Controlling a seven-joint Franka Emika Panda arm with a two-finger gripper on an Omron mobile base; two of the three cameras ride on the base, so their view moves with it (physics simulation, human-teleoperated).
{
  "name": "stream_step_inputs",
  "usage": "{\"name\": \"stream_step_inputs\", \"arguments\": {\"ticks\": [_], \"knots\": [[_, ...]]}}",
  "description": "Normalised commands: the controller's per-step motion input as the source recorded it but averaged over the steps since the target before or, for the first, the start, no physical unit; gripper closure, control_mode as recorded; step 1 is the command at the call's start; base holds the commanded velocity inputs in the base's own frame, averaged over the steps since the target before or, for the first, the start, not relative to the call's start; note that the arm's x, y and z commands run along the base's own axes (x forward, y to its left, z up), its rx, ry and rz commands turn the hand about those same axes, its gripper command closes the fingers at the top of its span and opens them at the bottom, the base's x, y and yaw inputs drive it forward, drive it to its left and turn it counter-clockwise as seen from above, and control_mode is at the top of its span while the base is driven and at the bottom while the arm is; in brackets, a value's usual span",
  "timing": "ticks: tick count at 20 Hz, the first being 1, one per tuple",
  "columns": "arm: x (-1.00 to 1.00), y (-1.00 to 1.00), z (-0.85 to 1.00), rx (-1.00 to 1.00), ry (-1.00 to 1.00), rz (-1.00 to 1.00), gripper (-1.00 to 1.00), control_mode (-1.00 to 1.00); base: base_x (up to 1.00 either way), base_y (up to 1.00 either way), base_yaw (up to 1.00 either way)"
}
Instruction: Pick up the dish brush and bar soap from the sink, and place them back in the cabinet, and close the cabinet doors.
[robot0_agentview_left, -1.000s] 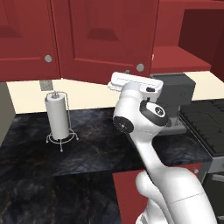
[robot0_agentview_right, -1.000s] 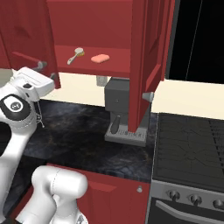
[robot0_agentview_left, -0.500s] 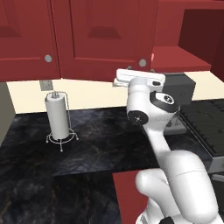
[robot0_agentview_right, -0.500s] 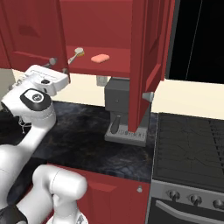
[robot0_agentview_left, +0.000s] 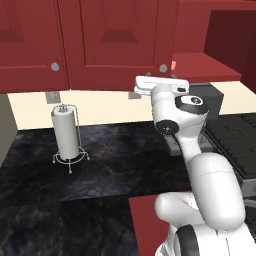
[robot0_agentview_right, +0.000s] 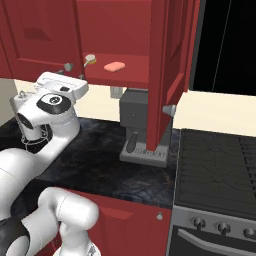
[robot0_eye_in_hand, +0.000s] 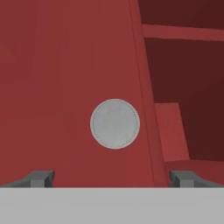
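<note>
Cabinet (robot0_agentview_right: 125, 30) doors were the remaining work. The right door (robot0_agentview_right: 167, 65) was seen standing wide open, edge-on in the right base view, while the left door (robot0_agentview_left: 120, 40) lay almost shut, its edge just left of the exposed red shelf (robot0_agentview_right: 125, 75).

Over the preceding second the arm was swung from left of the opening toward the left door, and the hand was raised to knob height. The base views were not shifted, and the left door swung further toward shut with the hand.

The soap (robot0_agentview_right: 114, 66) and the brush (robot0_agentview_right: 90, 59) were seen lying on the shelf, close together but apart, so the placing steps were judged complete. No sink was visible.

The gripper (robot0_eye_in_hand: 114, 178) was aimed squarely at the left door's knob (robot0_eye_in_hand: 115, 124), with the jaws spread fully and nothing between them; the fingertips (robot0_eye_in_hand: 41, 178) were seen well clear of the knob on either side. Contact with the door was evident from its motion. Closing of the left door was judged imminent; the right door would follow.
</note>
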Motion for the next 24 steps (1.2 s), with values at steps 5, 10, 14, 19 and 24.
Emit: {"name": "stream_step_inputs", "arguments": {"ticks": [5, 10, 14, 19, 24], "knots": [[0.32, 0.0, 0.0, 0.0, 0.0, 0.0, -1.0, -1.0, 0.0, 0.0, 0.0], [0.23, 0.0, 0.0, 0.0, 0.01, 0.0, -1.0, -1.0, 0.0, 0.0, 0.0], [0.24, 0.0, 0.0, 0.0, 0.0, 0.0, -1.0, -1.0, 0.0, 0.0, 0.0], [0.29, 0.0, 0.0, 0.0, 0.0, 0.0, -1.0, -1.0, 0.0, 0.0, 0.0], [0.32, 0.0, 0.0, 0.0, 0.01, 0.0, -1.0, -1.0, 0.0, 0.0, 0.0]]}}
